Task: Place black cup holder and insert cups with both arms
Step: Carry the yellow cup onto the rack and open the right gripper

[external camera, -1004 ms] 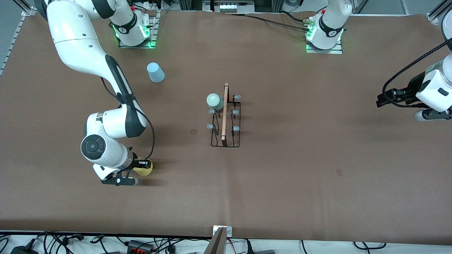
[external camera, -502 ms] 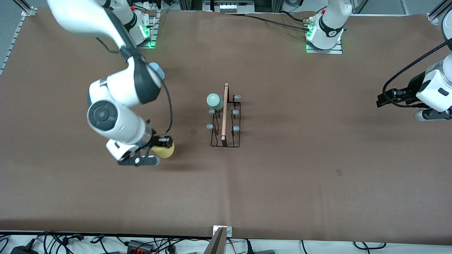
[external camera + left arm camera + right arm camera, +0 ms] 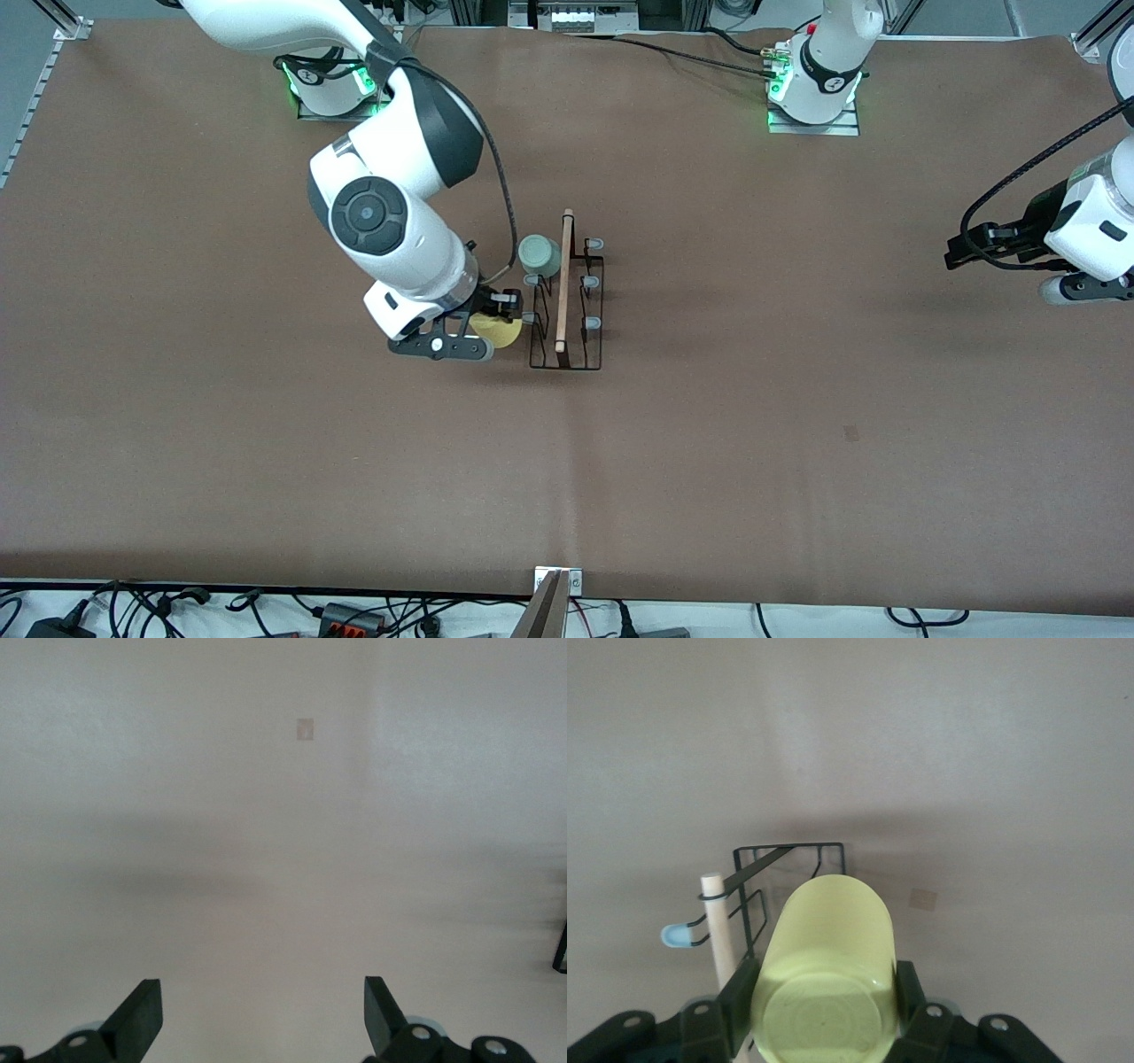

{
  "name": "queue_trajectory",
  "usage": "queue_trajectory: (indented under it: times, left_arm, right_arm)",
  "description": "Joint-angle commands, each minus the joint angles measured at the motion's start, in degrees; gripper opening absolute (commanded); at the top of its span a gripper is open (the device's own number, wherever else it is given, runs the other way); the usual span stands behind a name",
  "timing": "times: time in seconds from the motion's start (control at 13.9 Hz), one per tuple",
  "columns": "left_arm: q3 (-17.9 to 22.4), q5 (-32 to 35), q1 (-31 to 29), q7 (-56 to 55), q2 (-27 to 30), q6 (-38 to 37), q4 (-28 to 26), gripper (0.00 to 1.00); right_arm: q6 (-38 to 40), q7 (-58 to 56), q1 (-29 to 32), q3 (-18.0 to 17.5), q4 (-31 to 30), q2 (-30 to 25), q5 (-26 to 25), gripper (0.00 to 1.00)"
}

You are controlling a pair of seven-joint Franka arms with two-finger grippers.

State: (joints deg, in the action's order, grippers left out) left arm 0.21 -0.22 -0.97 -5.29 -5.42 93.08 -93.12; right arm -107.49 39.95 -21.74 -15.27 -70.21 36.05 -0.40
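Black cup holder [image 3: 567, 301]: placed mid-counter; green cup [image 3: 537, 254] hung.
Right hand [image 3: 499, 321]: clamps yellow cup [image 3: 496, 330] beside holder, unhung.
Left hand [image 3: 261, 1014]: wide, empty, waiting.

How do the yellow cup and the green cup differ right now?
Hold: the yellow cup is clamped in the right gripper, in the air beside the rack; the green cup sits on a rack prong, untouched.
Place: the green cup is at the rack end farther from the front camera; the yellow is by a prong nearer that camera.
Both are small plain tumblers on the rack's right-arm side. The left gripper waits open.
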Motion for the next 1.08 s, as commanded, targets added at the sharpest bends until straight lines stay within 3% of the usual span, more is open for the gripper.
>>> queue_trajectory:
  times: [0.0,0.43,1.0]
  left_arm:
    - [-0.2,-0.2,-0.3,0.5,1.0,0.2,-0.5,1.0]
    - [-0.2,-0.2,-0.3,0.5,1.0,0.2,-0.5,1.0]
    - [-0.2,-0.2,-0.3,0.5,1.0,0.2,-0.5,1.0]
  right_arm:
    - [-1.7,1.2,-0.4,-0.4,2.4,2.9,-0.7,0.1]
    - [-3.1,1.1,-3.0,-0.3,2.4,6.0,-3.9,0.1]
    - [-5.4,0.9,-3.4,-0.3,2.4,8.2,-4.0,0.1]
